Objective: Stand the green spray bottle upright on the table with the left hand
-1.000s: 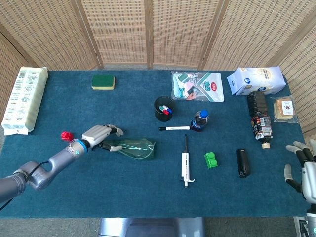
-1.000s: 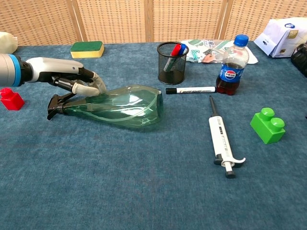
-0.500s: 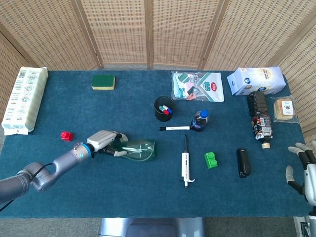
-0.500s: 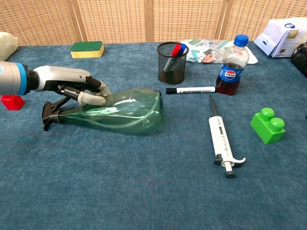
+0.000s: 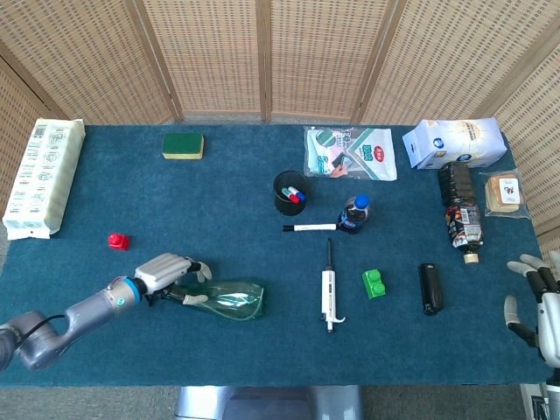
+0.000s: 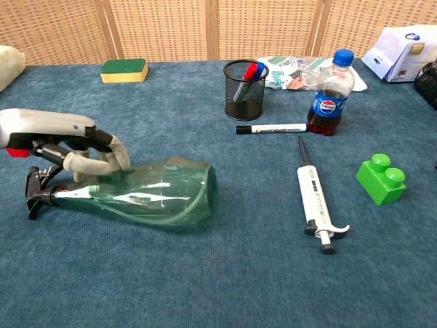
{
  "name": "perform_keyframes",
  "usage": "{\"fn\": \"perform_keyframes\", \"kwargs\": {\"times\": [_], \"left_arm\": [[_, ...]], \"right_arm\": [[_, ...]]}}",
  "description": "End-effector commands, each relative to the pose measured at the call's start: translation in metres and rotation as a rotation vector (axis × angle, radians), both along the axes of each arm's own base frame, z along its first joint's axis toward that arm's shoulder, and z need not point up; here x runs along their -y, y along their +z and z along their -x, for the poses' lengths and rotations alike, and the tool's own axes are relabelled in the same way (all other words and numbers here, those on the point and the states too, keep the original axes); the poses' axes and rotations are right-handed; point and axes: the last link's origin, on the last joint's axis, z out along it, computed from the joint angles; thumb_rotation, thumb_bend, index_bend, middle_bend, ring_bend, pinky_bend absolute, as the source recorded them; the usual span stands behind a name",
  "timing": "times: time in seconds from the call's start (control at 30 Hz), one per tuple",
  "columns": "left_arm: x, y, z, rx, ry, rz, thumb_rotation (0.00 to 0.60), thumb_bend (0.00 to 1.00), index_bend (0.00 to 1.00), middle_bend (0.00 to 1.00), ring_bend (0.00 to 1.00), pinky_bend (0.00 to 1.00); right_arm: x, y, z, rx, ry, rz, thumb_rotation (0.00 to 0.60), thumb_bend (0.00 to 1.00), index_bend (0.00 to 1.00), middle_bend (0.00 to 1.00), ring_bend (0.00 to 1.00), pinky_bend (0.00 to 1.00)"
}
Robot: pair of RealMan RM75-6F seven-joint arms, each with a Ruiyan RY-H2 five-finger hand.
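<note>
Since the earlier frames, the left hand and the spray bottle had shifted together toward the bench's near edge, about 6 o'clock from where they lay, with the bottle's body now a little left of its former spot. The bottle lay on its side, black nozzle pointing to 9 o'clock and base to 3 o'clock. The left hand reached in from 8 o'clock and grasped the bottle's neck just behind the nozzle, fingers curled over the top of it.

At 9 o'clock on the bench's far left lay a long white pack. A red block sat at 11 o'clock from the left hand, apart from it. A green sponge rested toward 12 o'clock from the hand, near the far edge.

Near the middle stood a black mesh cup with pens in it; a marker lay at 5 o'clock from the cup, and a cola bottle stood upright at the marker's right end. A white pipette lay at 6 o'clock from the marker, with a green brick at its 3 o'clock.

At the bench's right edge the right hand hovered, released, fingers spread and holding nothing.
</note>
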Motion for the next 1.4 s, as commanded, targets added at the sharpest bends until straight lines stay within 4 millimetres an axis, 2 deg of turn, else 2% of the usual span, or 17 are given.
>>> {"fn": "perform_keyframes", "kwargs": {"times": [0.03,0.2,0.3,0.43,0.63,0.93,1.1,1.4], "left_arm": [[-0.002,0.009,0.005,0.052,0.036,-0.095,0.203,0.29,0.28,0.36,0.30,0.50],[-0.011,0.025,-0.005,0.147,0.034,-0.228,0.208,0.29,0.27,0.33,0.27,0.43],[-0.010,0.035,-0.021,0.237,0.009,-0.261,0.206,0.29,0.27,0.33,0.27,0.44],[0.001,0.045,-0.046,0.349,-0.052,-0.204,0.207,0.29,0.29,0.36,0.27,0.45],[0.024,0.047,-0.065,0.415,-0.120,-0.057,0.213,0.29,0.32,0.37,0.28,0.46],[0.060,0.029,-0.079,0.413,-0.181,0.215,0.209,0.29,0.33,0.38,0.28,0.47],[0.066,0.006,-0.081,0.350,-0.199,0.296,0.207,0.29,0.33,0.38,0.28,0.47],[0.069,-0.035,-0.103,0.352,-0.161,0.410,0.211,0.29,0.33,0.37,0.28,0.47]], "right_arm": [[0.002,-0.002,-0.001,0.002,0.007,-0.007,0.600,0.55,0.27,0.23,0.02,0.07],[0.001,-0.001,-0.001,0.004,0.007,-0.006,0.600,0.55,0.27,0.23,0.02,0.07],[0.000,0.000,-0.001,0.004,0.005,-0.003,0.600,0.55,0.27,0.23,0.02,0.07],[-0.001,0.000,-0.001,0.006,0.007,0.000,0.600,0.55,0.27,0.23,0.02,0.07],[-0.001,-0.001,0.000,0.009,0.007,-0.001,0.600,0.55,0.27,0.23,0.02,0.07],[-0.002,-0.001,0.003,0.016,0.004,0.001,0.600,0.55,0.27,0.23,0.02,0.07],[-0.004,-0.002,0.006,0.024,0.002,0.002,0.600,0.55,0.27,0.23,0.02,0.07],[-0.013,0.004,0.012,0.033,-0.006,0.023,0.600,0.55,0.27,0.23,0.02,0.07]]}}
